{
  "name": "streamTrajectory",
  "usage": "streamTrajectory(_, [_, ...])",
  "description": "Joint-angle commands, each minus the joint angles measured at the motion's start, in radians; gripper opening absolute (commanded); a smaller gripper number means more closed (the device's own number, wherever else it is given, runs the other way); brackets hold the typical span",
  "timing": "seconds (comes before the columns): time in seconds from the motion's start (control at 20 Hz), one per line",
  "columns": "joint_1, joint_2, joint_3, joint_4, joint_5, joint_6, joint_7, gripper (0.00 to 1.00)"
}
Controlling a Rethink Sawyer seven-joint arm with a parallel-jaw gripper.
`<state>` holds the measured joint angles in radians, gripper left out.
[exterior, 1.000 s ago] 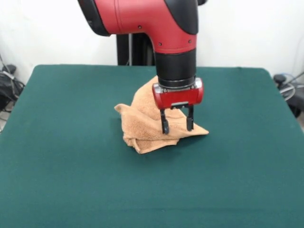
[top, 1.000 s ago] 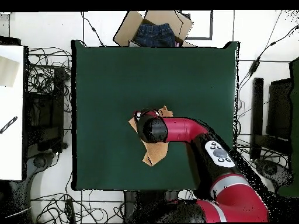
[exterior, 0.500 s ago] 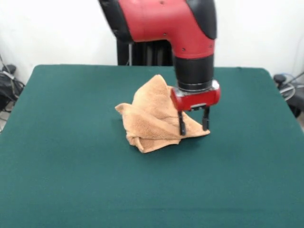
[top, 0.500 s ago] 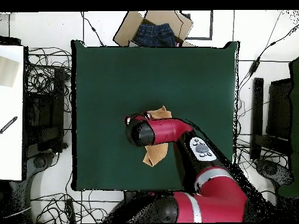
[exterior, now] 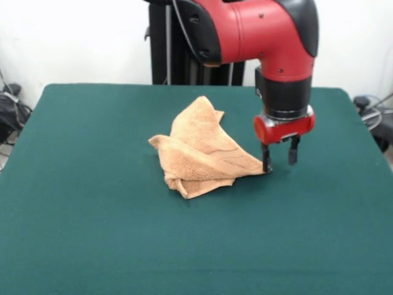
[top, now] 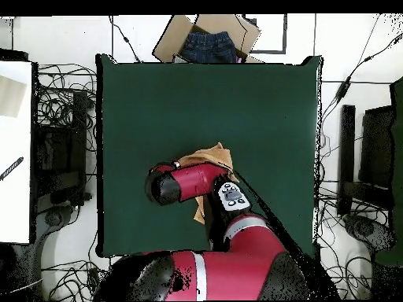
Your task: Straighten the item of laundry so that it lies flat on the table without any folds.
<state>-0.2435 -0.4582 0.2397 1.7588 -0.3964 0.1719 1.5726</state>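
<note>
Front view shows you the towel (exterior: 202, 150) bunched up and folded in the middle of the green table (exterior: 92, 246), and your gripper (exterior: 279, 161) hangs open and empty by its corner, so all the flattening is left.

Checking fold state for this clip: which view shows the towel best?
The front view: the towel is fully visible, crumpled and folded on the table, with the open gripper at its corner. In the overhead view the arm covers most of the towel, leaving only edges showing.
</note>
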Motion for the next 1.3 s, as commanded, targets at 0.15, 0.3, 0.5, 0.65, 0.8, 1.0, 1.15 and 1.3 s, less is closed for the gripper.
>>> streamTrajectory(0.15, [-0.095,0.011,0.051,-0.038,-0.042,0.041,0.017,1.00])
streamTrajectory(0.3, [-0.114,-0.024,0.064,-0.008,-0.041,0.050,0.016,1.00])
streamTrajectory(0.5, [-0.150,-0.059,0.095,-0.008,-0.040,0.103,-0.026,1.00])
streamTrajectory(0.65, [-0.164,-0.090,0.107,-0.008,-0.037,0.135,-0.044,1.00])
streamTrajectory(0.8, [-0.170,-0.098,0.117,-0.011,-0.031,0.147,-0.040,1.00])
streamTrajectory(1.0, [-0.171,-0.084,0.111,-0.033,-0.033,0.128,-0.020,1.00])
streamTrajectory(1.15, [-0.155,-0.076,0.090,-0.028,-0.044,0.089,0.008,1.00])
streamTrajectory(1.3, [-0.136,-0.068,0.073,-0.030,-0.047,0.064,0.031,1.00])
